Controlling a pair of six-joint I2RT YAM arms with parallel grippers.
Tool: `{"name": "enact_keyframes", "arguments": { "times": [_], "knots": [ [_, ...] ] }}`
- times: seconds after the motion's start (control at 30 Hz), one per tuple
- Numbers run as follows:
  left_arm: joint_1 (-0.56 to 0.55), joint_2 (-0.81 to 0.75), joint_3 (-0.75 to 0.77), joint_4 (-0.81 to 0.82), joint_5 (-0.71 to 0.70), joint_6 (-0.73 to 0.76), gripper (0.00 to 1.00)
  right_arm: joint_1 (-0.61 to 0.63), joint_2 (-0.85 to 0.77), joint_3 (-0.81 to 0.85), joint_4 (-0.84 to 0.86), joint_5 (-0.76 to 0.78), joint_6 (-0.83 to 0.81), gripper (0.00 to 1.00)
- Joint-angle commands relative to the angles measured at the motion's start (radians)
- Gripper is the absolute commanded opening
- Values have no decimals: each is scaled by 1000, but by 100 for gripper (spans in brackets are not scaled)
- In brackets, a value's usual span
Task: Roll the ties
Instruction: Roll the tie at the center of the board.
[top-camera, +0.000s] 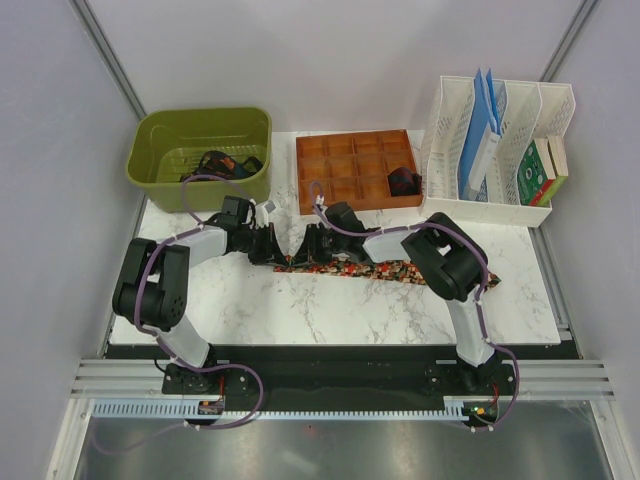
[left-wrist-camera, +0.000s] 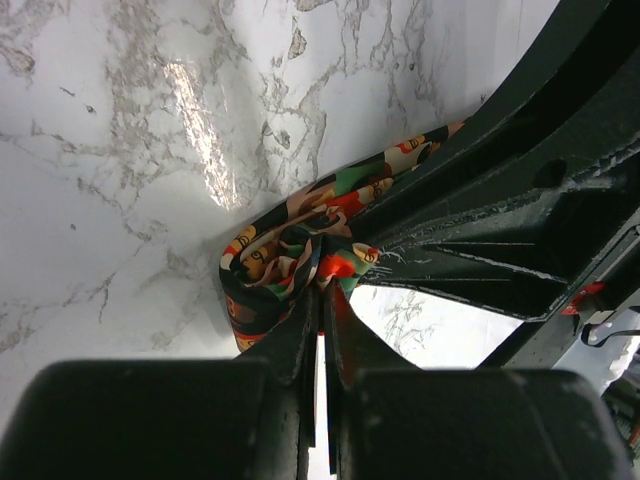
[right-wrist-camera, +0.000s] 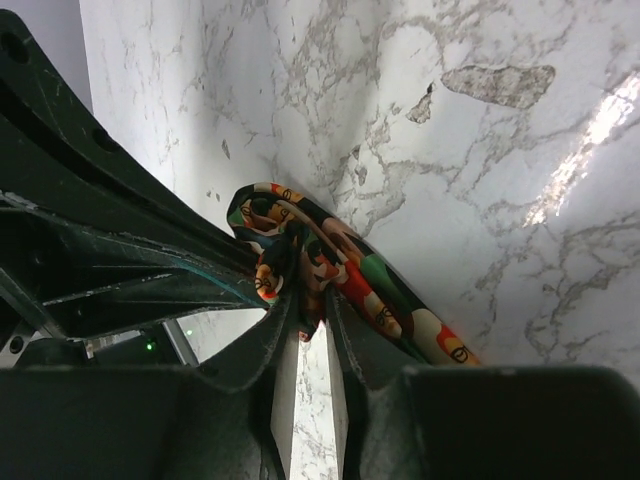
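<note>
**Starting the roll at the tie's left end.** On the marble table (top-camera: 300, 310), the speckled tie (top-camera: 420, 271) lies flat as a long strip and runs rightward beneath the right arm. At its left end the left gripper (left-wrist-camera: 320, 300) and the right gripper (right-wrist-camera: 305, 312) meet almost nose to nose. Each has its fingers pinched nearly together on the same bunched fold of fabric. A tidy roll probably needs one gripper to pin the core while the other turns the coil along the strip. The edges should stay aligned and the fabric taut, since a slack pinch could let the coil spring open. Farther back, a wooden compartment tray (top-camera: 360, 208) holds one dark rolled tie (top-camera: 403, 182). At far left, a green basket (top-camera: 205, 113) holds more ties (top-camera: 225, 163).
</note>
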Motion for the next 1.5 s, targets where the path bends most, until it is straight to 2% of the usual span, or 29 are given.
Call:
{"name": "enact_keyframes", "arguments": {
  "times": [0.0, 0.3, 0.5, 0.83, 1.17, 1.27, 1.37, 1.4, 1.47],
  "knots": [
    [-7, 39, 12, 13, -48, -31, 4, -7, -28, -49, 15, -7, 26, 28],
    [-7, 54, 19, 6, -55, -30, 2, -11, -71, -81, 70, -4, 65, 40],
    [-5, 48, 18, 4, -51, -25, 2, -11, -40, -66, 91, 13, 96, 40],
    [-7, 45, 21, 7, -39, -13, 4, -8, 14, -40, 119, 22, 124, 29],
    [-17, 46, 15, 9, -40, -13, 4, 4, 0, -33, 113, 32, 130, 34],
    [-17, 42, 13, 10, -37, -12, 5, 7, 12, -27, 93, 39, 118, 24],
    [-19, 7, 9, 9, -25, -10, 13, 7, 21, -33, 79, 53, 109, 5],
    [-13, -9, 2, 10, -20, -10, 18, 7, 23, -35, 67, 65, 102, 1],
    [4, -49, -8, 9, -13, -9, 23, 4, 21, -52, 50, 67, 99, 0]
  ]
}}
